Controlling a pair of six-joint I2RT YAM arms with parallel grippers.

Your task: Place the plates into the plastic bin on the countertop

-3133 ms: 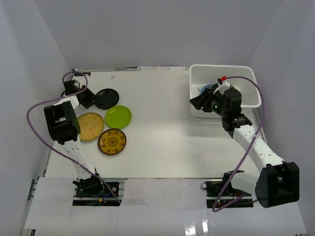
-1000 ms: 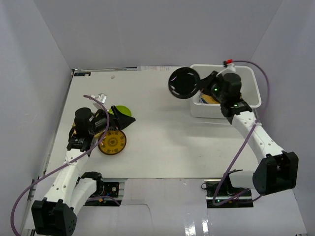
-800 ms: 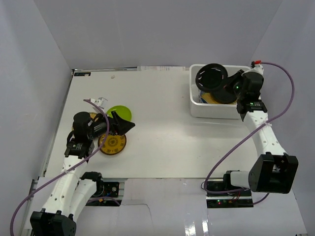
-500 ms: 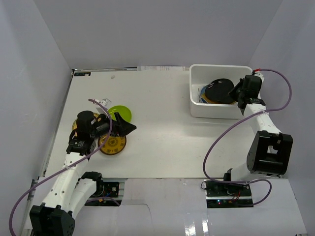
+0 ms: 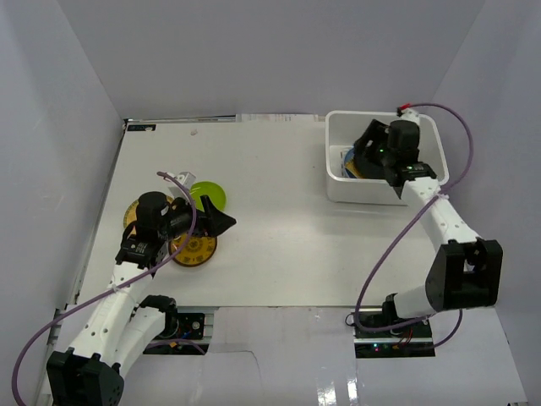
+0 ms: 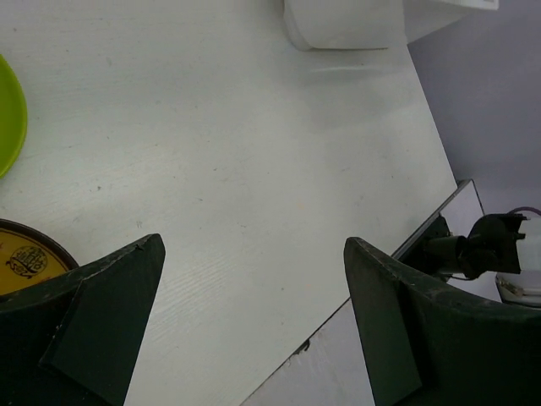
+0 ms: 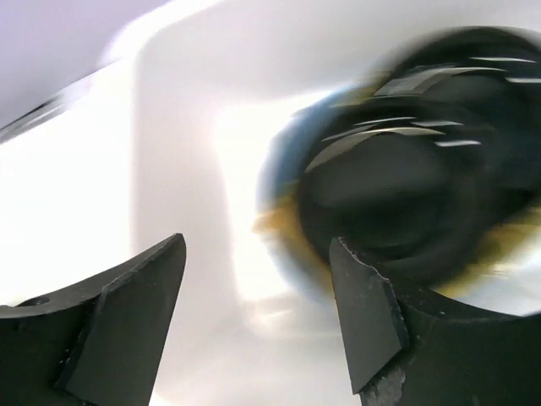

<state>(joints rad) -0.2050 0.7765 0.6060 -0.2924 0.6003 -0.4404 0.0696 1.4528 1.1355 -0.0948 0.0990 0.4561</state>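
The plastic bin (image 5: 372, 193) is sitting at the far right of the surface (image 5: 279, 220), and four plates are being held in it, two of them black. A black plate (image 7: 406, 194) is on top, blurred in the wrist view, with a yellow plate (image 7: 507, 249) showing under its edge and a light blue plate (image 7: 269, 169) peeking out at its left. The right gripper (image 5: 363, 154) is being held over the bin with its jaws spread and nothing between them, and the black plates are lying free below it. Three more plates are being left on the surface at the near left: a lime green plate (image 5: 208, 193), a yellow patterned plate (image 5: 193, 248) just nearer, and a woven bamboo plate (image 5: 129, 214) partly hidden by the left arm. The left gripper (image 5: 221, 223) is being held wide open and empty, just right of the patterned plate.
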